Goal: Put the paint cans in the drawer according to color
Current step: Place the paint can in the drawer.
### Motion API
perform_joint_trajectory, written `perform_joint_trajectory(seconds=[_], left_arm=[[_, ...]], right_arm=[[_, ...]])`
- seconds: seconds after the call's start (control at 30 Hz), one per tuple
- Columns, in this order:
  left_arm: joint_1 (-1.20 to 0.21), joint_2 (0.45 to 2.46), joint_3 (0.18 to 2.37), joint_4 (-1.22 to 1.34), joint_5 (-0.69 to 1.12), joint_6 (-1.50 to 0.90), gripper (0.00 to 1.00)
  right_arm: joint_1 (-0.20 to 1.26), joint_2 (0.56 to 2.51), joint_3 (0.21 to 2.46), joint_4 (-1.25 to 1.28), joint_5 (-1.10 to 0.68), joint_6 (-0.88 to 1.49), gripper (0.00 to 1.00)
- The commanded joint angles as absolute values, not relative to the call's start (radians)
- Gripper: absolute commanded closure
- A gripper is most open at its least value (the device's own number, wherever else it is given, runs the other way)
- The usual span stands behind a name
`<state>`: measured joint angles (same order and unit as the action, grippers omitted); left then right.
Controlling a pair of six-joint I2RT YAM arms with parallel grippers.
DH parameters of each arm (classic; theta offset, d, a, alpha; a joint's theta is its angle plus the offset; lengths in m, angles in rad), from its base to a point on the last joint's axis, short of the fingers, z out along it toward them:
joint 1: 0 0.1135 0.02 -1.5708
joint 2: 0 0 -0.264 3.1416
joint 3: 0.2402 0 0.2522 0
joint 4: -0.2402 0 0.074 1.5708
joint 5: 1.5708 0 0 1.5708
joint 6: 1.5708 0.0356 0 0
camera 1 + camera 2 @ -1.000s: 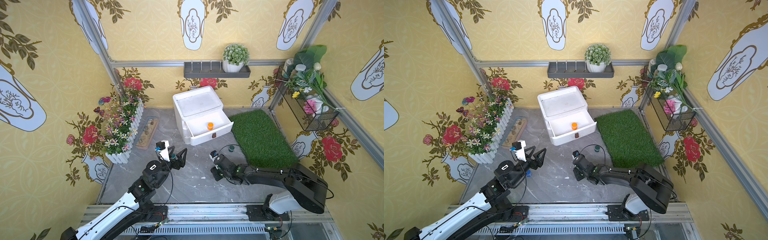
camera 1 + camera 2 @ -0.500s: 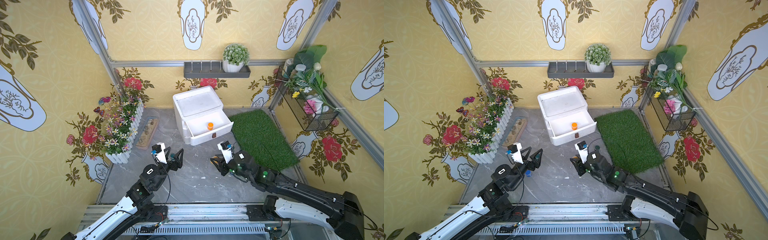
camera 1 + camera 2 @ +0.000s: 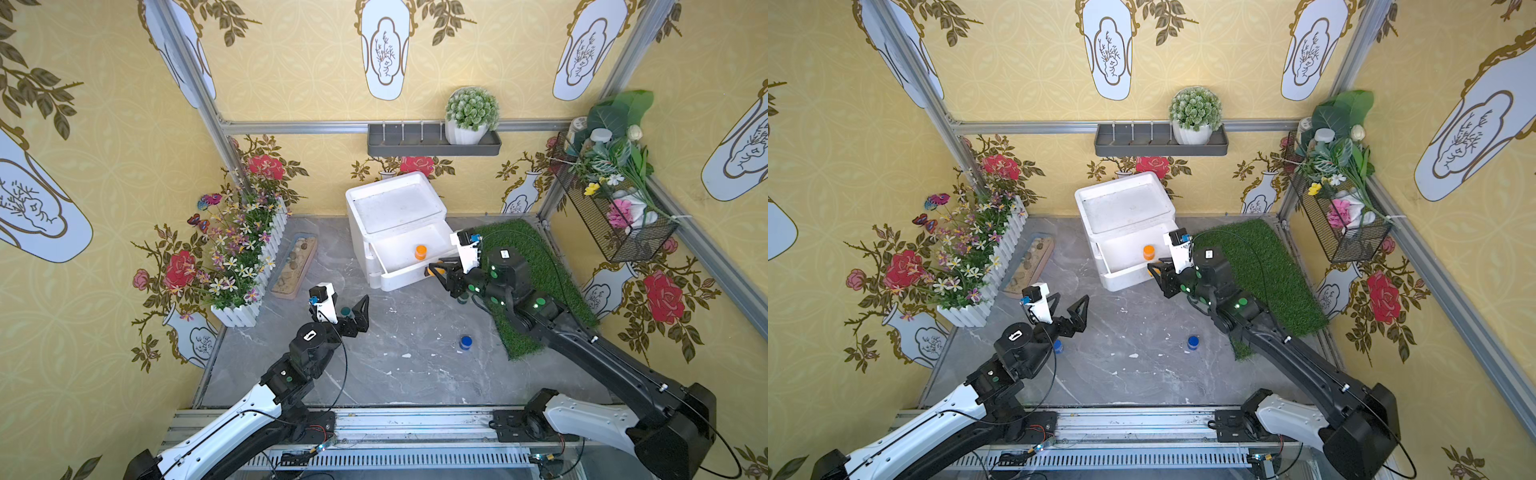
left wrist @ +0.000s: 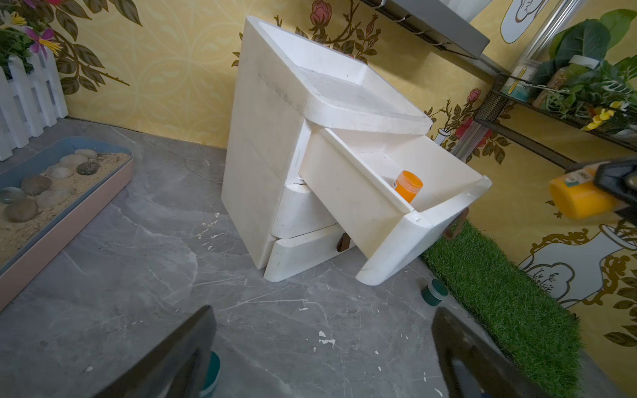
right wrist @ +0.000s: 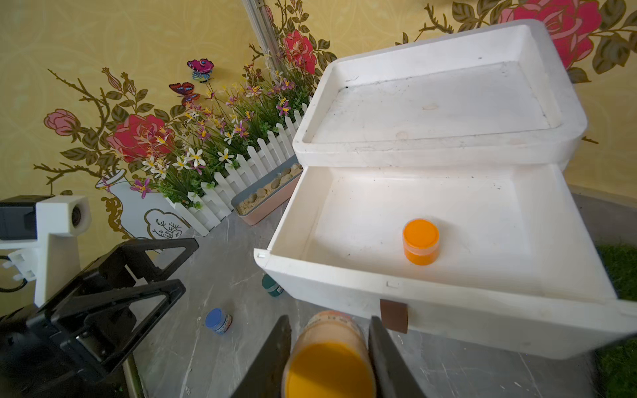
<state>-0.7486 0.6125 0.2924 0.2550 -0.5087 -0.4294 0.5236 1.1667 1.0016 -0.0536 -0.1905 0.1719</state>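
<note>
My right gripper (image 5: 329, 348) is shut on an orange paint can (image 5: 329, 358), held just in front of the white cabinet's open top drawer (image 5: 448, 310). A second orange can (image 3: 420, 252) stands inside that drawer. My left gripper (image 4: 324, 358) hangs open and empty over the grey floor. A dark green can (image 4: 210, 370) sits by one of its fingers. Another green can (image 4: 434, 292) stands at the grass mat's edge. One blue can (image 3: 1192, 342) stands mid-floor and another (image 3: 1057, 345) shows beside the left arm.
A grass mat (image 3: 536, 266) lies right of the cabinet, under my right arm. A sand tray with stones (image 3: 295, 266) and a white picket flower box (image 3: 249, 266) line the left wall. The two lower drawers (image 4: 303, 248) are nearly closed.
My right gripper rose from the floor and moved toward the drawer front with the orange can. My left gripper's jaws spread wider.
</note>
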Motion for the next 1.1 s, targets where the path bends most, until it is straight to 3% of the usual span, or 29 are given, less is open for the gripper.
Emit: perform_joint_trajectory(seconds=[0.0, 0.53, 1.07], left_arm=[[-0.745, 0.606, 0.294, 0.273, -0.530, -0.417, 0.00], [-0.741, 0.536, 0.284, 0.259, -0.567, -0.393, 0.00], [-0.741, 0.481, 0.293, 0.224, -0.554, -0.385, 0.00]], right_arm=[[0.513, 1.242, 1.068, -0.020, -0.262, 0.133, 0.69], [0.475, 1.496, 1.260, -0.076, -0.267, 0.095, 0.69], [0.534, 1.823, 1.651, -0.335, -0.177, 0.017, 0.65]])
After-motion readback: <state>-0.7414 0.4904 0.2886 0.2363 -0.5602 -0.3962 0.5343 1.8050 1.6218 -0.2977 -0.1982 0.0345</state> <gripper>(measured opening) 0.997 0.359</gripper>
